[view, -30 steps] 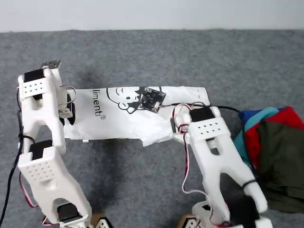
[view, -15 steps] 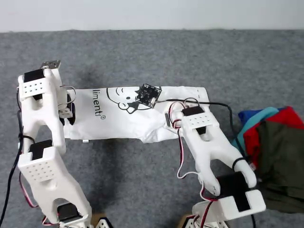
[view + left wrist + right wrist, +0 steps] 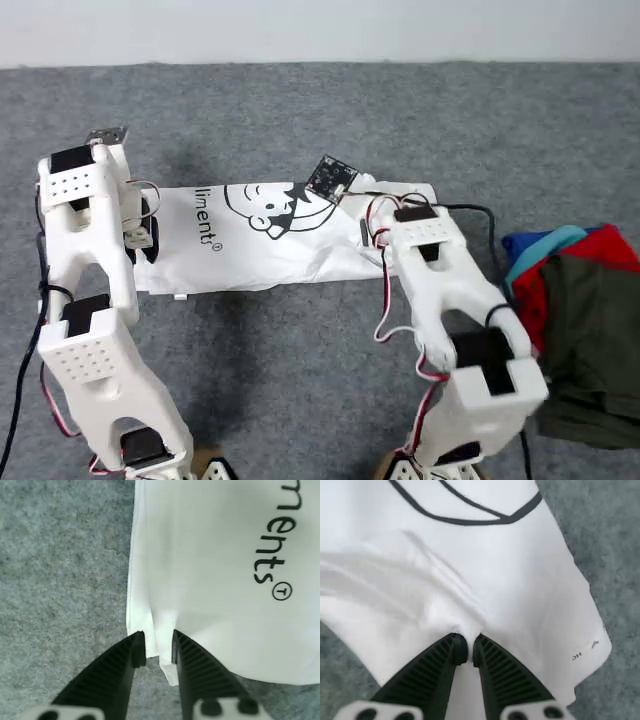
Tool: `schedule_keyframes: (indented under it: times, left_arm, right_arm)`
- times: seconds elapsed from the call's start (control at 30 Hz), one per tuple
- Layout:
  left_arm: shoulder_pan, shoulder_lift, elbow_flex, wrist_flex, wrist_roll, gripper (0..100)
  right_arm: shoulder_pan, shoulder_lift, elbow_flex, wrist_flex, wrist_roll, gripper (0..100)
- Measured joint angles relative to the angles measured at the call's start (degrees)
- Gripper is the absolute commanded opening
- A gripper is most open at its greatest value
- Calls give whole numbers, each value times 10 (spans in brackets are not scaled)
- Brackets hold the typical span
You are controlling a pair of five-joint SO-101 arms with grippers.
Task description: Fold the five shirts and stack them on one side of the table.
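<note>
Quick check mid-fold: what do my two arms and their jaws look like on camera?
Both the left arm and right arm are blocky white plastic with dot-perforated panels and black motor blocks at the joints. Thin red, white and black cables loop along them. The jaws are black and ribbed on white mounts.

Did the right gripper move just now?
Yes. The right gripper, pinching the white shirt, went toward the table's far edge, judged against the clothes pile.

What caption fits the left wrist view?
Left gripper is parted over the corner edge of the white printed shirt lying on the grey table.
</note>
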Motion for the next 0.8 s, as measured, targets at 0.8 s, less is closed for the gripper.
schedule_keyframes:
  times: [0.8]
  left_arm:
    - [0,0,0,0,0,97]
  right_arm:
    - [8,91,-260,225,-188,178]
